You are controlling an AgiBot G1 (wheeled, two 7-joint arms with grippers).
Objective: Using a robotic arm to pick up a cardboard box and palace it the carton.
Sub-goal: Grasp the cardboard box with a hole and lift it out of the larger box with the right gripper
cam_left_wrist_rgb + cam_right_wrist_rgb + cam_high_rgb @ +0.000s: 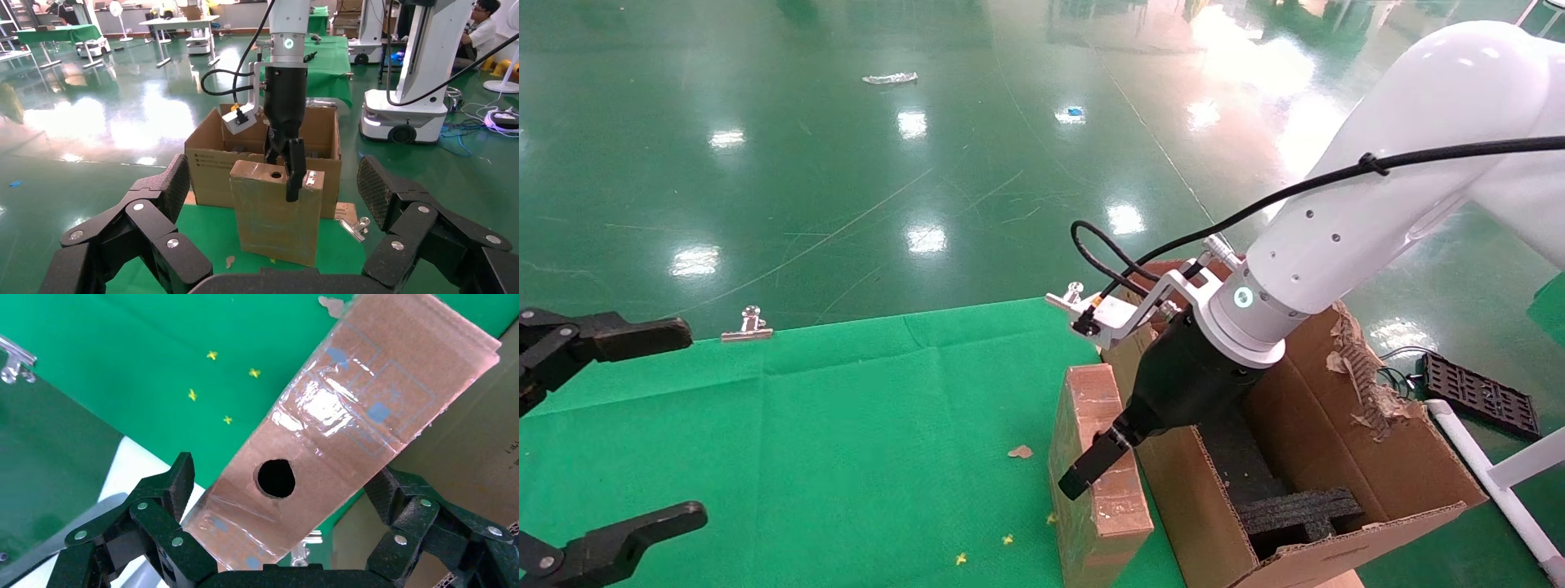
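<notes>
Now right tool wide open astride upright cardboard box, beside carton.

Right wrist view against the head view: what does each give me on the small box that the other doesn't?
Only the right wrist view: the round hole in the taped top face of the cardboard box, and fingers on both sides of that face.

Only the head view: the box stands upright on the green cloth beside the carton, black foam inside it; left pincer open, idle far left.

Both: the right pincer is at the box top.
</notes>
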